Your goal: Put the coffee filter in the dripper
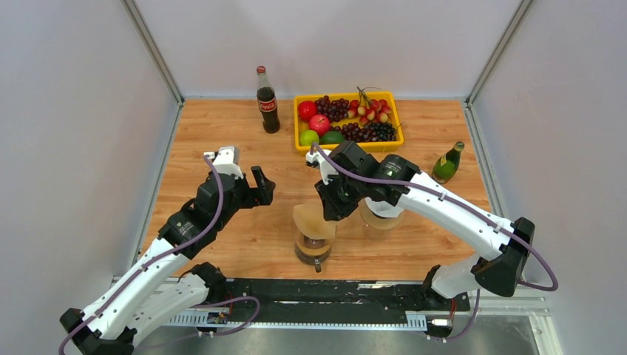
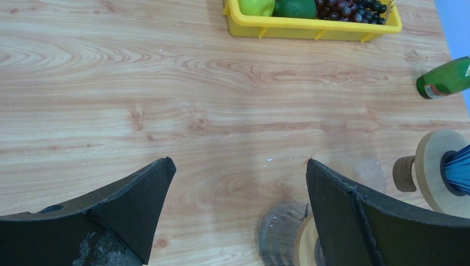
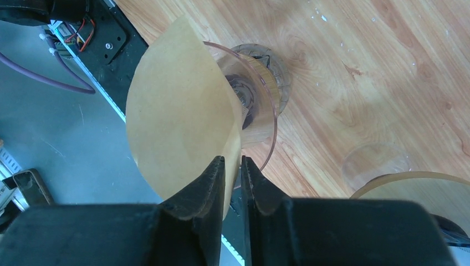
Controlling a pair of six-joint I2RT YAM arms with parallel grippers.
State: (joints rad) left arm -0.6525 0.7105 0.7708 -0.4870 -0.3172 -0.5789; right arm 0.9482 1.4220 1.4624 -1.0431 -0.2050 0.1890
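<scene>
Right gripper (image 3: 233, 166) pinched filter (image 3: 177, 122) by edge, cone tilted partly over dripper (image 3: 260, 94), not seated. Risk: paper could snag rim, crumple, or nudge dripper over. Left gripper (image 2: 239, 163) hung open, apart.

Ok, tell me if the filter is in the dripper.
Not seated. The right gripper pinches the filter by its edge, and most of it sits outside the dripper rim.
</scene>
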